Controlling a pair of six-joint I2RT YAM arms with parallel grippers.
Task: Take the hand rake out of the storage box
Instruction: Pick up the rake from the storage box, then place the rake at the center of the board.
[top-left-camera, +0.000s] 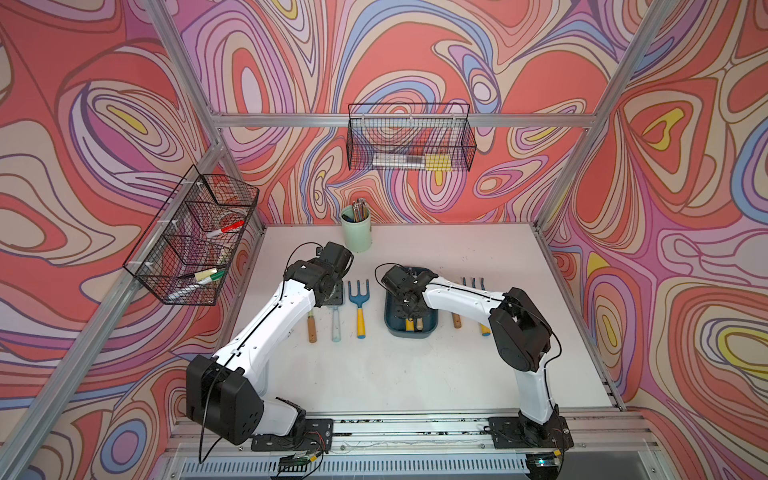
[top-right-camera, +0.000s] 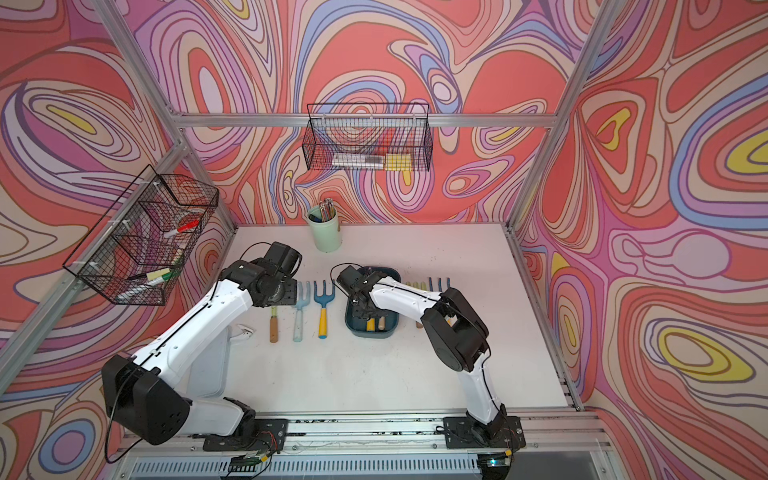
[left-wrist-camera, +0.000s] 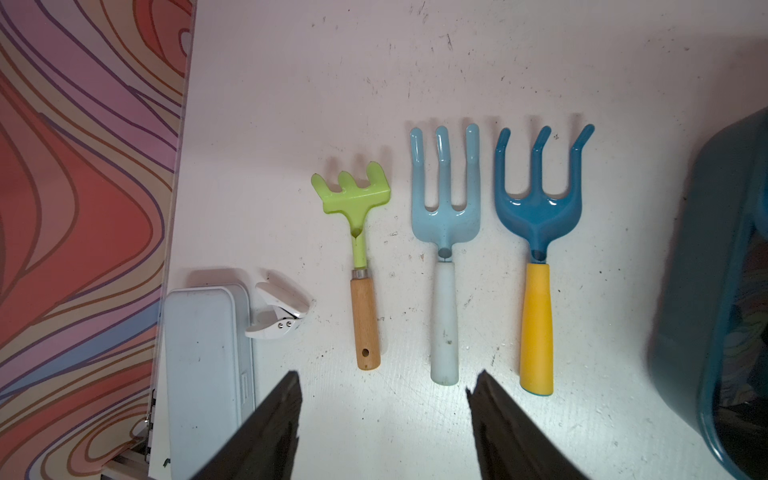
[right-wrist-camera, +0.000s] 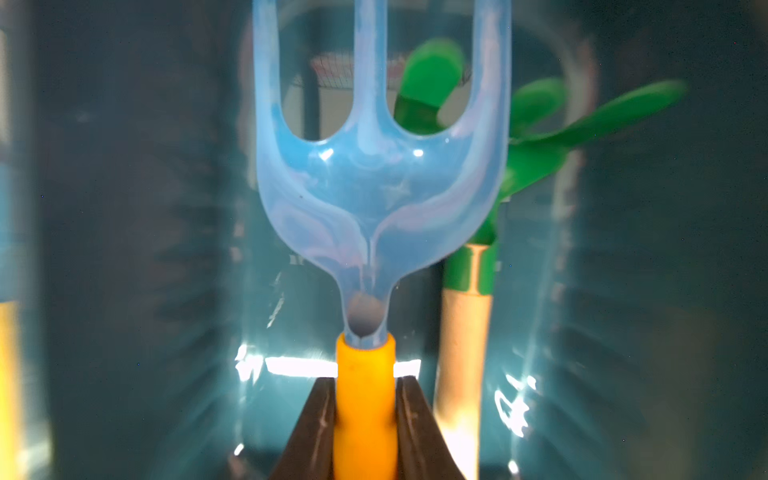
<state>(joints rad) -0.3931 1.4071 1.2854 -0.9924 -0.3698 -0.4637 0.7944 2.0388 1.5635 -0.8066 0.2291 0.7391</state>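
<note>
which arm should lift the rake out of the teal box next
Right. The right gripper is inside the storage box, jaws shut on the yellow handle of the light blue rake. The left gripper is open over tools lying on the table, outside the box.

A robotics lab test cell, plainly no home or shed: aluminium framing (top-left-camera: 399, 120) boxes in a white tabletop (top-left-camera: 374, 365); swirl-printed backdrop panels (top-left-camera: 83, 124) stand in for walls; two robot arms (top-left-camera: 266, 316) are bolted to a slotted rail (top-left-camera: 415, 430); wire baskets (top-left-camera: 409, 137) hang tied to the frame; a bare circuit board (top-left-camera: 297, 459) sits exposed below.
</note>
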